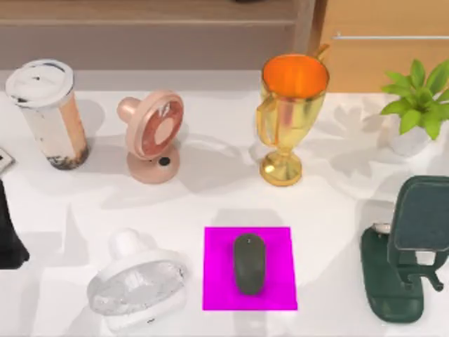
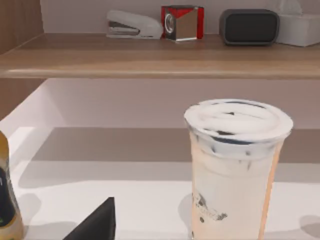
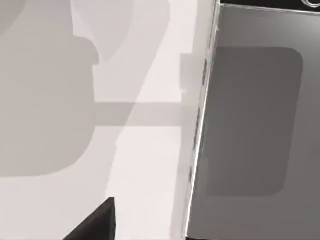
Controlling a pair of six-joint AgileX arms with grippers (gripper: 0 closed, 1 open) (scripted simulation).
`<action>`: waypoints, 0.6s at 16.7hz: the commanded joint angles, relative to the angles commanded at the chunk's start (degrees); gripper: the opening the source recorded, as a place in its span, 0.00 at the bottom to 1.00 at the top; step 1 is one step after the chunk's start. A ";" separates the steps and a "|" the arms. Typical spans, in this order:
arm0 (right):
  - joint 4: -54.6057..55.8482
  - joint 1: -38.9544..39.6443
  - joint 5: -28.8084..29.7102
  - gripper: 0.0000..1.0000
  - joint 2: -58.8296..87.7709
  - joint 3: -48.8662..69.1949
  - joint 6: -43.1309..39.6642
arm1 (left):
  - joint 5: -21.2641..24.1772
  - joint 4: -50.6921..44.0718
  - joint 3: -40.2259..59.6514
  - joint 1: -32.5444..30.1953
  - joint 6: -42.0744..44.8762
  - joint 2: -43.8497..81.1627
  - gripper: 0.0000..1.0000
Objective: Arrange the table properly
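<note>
Already the mouse (image 1: 249, 263) lies on the pink pad (image 1: 217, 281), nothing else on the table (image 1: 330, 203) looks misplaced, and I cannot tell either gripper's opening.

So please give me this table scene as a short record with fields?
surface: white table
back row: lidded drink cup, pink fan, gold trophy, potted plant
front row: white fan, dark mouse lying on magenta pad, dark green stand
shelf: stapler, red cube, dark speaker
</note>
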 joint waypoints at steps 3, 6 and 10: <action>0.39 -2.43 0.31 1.00 1.07 0.82 2.40 | 0.00 0.00 0.00 0.00 0.00 0.00 1.00; 0.39 -2.43 0.31 1.00 1.07 0.82 2.40 | 0.00 0.00 0.00 0.00 0.00 0.00 1.00; 2.69 -2.38 0.32 1.00 1.69 -1.11 2.46 | 0.00 0.00 0.00 0.00 0.00 0.00 1.00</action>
